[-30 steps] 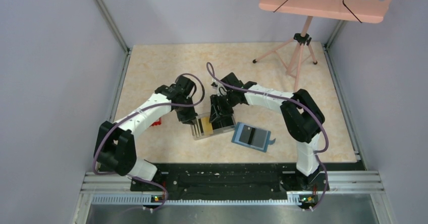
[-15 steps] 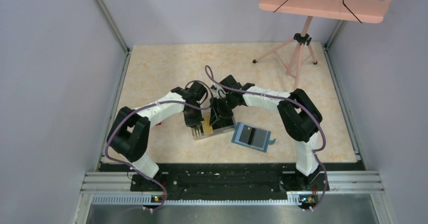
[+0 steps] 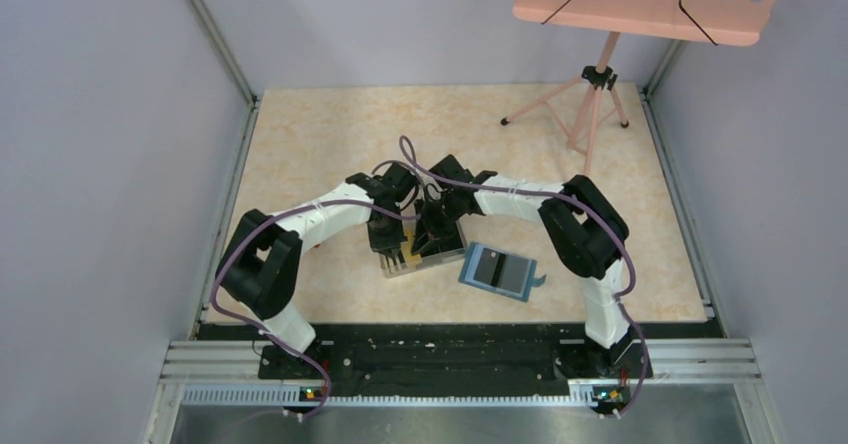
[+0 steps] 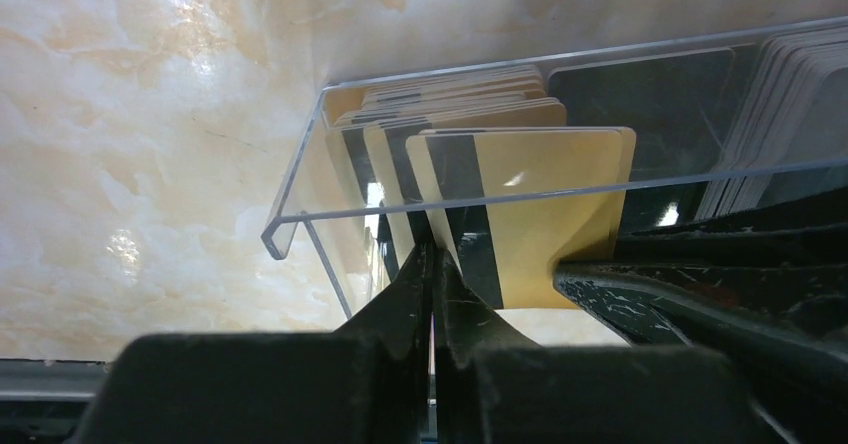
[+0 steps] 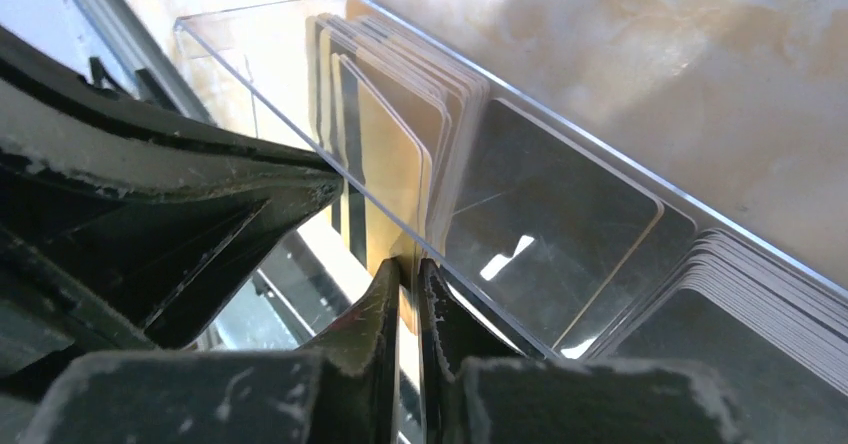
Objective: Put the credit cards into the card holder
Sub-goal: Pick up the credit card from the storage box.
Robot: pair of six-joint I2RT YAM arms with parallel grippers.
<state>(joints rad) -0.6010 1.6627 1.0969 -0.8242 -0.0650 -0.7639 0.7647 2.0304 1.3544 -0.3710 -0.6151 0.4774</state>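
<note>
A clear plastic box holds the credit cards upright: gold ones with dark stripes, black ones and a pale grey stack. My right gripper is shut on the edge of a gold card at the box's near wall. My left gripper is shut, with its tips against the striped gold cards just beside the right fingers; I see no card between its fingers. Both grippers meet over the box in the top view, left and right. The teal card holder lies open right of the box.
A pink music stand stands at the back right of the marbled table. Grey walls enclose the table on three sides. A metal rail runs along the near edge.
My left arm has lowered its gripper a little at the box beside the right gripper. The right gripper has stayed at the box.
</note>
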